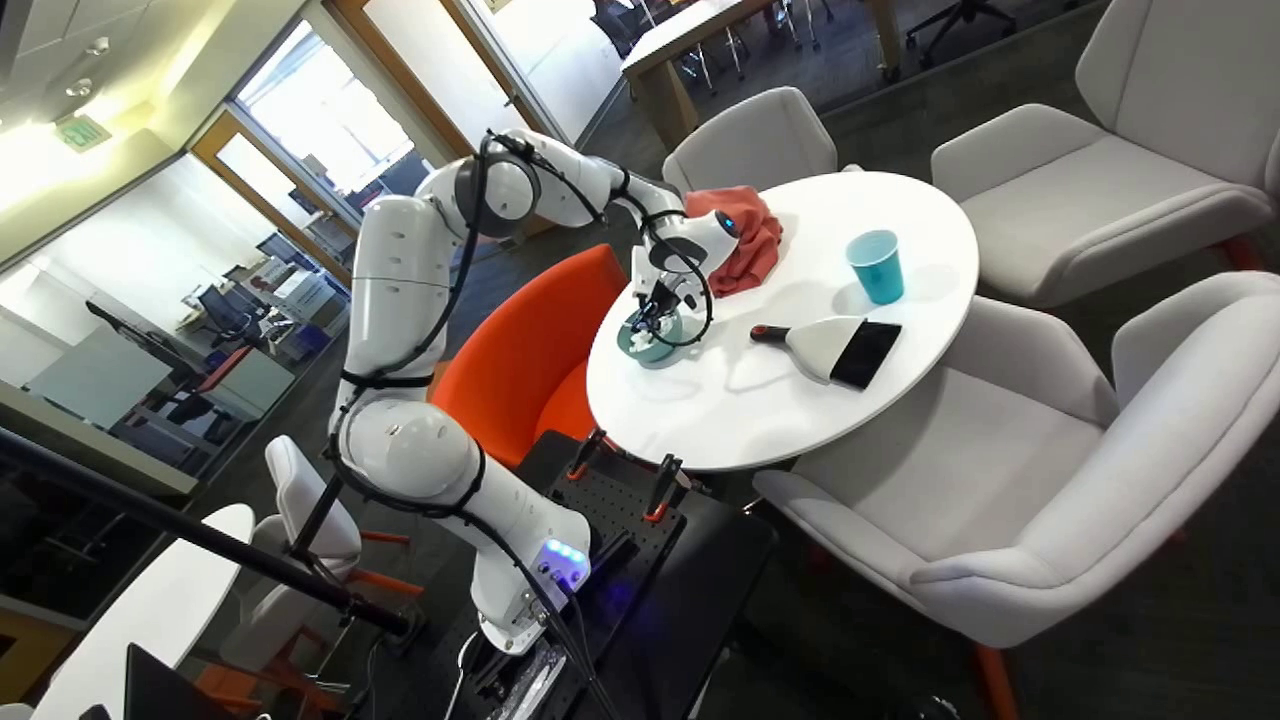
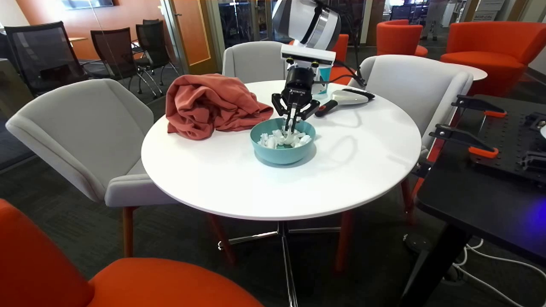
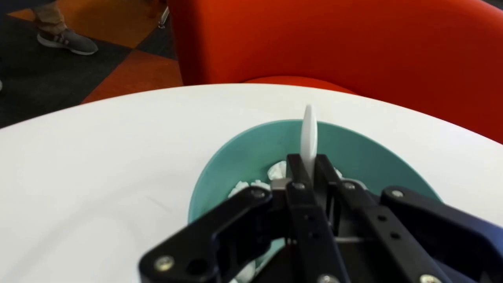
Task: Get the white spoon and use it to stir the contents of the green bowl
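Note:
The green bowl (image 2: 279, 154) stands on the white round table near its edge and holds white crumpled pieces (image 2: 275, 138). It also shows in an exterior view (image 1: 650, 352) and in the wrist view (image 3: 251, 151). My gripper (image 2: 291, 125) points down into the bowl, its fingertips inside the rim. In the wrist view the gripper (image 3: 306, 167) is shut on the white spoon (image 3: 309, 133), whose one end sticks out past the fingers. In an exterior view the spoon (image 2: 293, 111) runs down between the fingers toward the pieces. Its lower end is hard to tell from them.
A crumpled red cloth (image 2: 213, 106) lies beside the bowl. A white scoop with a black edge (image 1: 825, 345) and a teal cup (image 1: 877, 270) stand farther across the table (image 1: 700, 420). An orange chair (image 3: 314, 43) is close to the table edge by the bowl.

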`<action>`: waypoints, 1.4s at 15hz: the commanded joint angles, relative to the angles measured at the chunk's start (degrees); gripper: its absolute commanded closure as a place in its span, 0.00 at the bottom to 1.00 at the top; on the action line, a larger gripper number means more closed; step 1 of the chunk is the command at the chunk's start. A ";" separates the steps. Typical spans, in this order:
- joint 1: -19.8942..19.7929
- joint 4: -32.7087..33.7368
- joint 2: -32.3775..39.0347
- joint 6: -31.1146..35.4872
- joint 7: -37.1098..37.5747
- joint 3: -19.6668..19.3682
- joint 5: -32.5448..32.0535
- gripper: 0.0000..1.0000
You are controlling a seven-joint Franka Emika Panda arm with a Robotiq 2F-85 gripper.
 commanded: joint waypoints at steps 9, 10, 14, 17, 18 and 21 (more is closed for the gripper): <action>0.43 -14.12 -15.58 2.61 -1.47 1.36 0.15 0.97; 0.48 -16.34 -18.14 3.65 -1.61 0.91 0.25 0.97; -1.91 -19.07 -22.71 0.54 -3.64 0.92 1.04 0.97; -5.11 -16.28 -20.46 -10.13 -7.94 2.16 2.18 0.97; -5.75 -15.33 -19.03 -13.47 -8.42 2.11 2.77 0.97; -6.67 -14.03 -15.92 -20.06 -7.18 1.05 4.35 0.97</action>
